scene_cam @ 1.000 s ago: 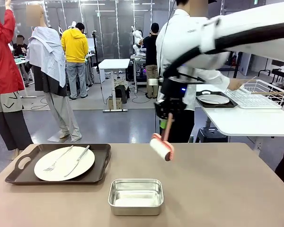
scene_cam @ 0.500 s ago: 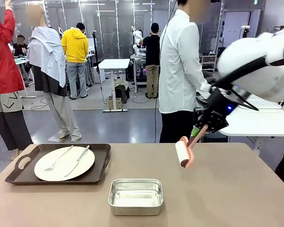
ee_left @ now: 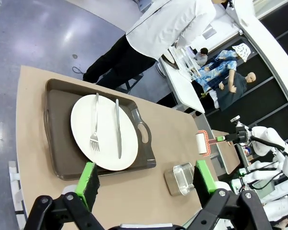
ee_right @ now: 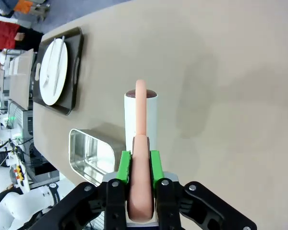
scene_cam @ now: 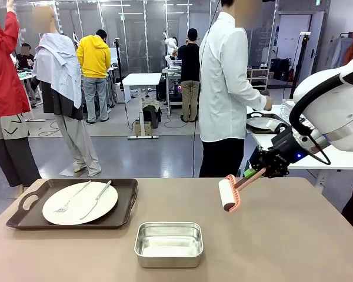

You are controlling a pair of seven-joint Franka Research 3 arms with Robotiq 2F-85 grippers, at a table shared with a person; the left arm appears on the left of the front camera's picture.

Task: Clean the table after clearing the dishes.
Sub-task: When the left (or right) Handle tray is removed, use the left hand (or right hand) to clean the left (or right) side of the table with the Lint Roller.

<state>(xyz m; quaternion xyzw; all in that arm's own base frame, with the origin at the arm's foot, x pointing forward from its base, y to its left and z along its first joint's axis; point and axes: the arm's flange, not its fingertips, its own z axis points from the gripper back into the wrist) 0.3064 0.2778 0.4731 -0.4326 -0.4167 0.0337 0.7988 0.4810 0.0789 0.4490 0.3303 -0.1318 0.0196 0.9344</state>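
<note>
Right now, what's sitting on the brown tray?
A white plate lies on the tray, carrying a fork and a knife side by side. The tray floor beneath the plate is covered.

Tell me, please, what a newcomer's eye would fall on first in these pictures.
The right gripper, shut on the pink handle of a white lint roller, holds it over the right half of the table. At far left a dark tray carries a white plate with fork and knife; a steel pan sits near the front middle.
</note>
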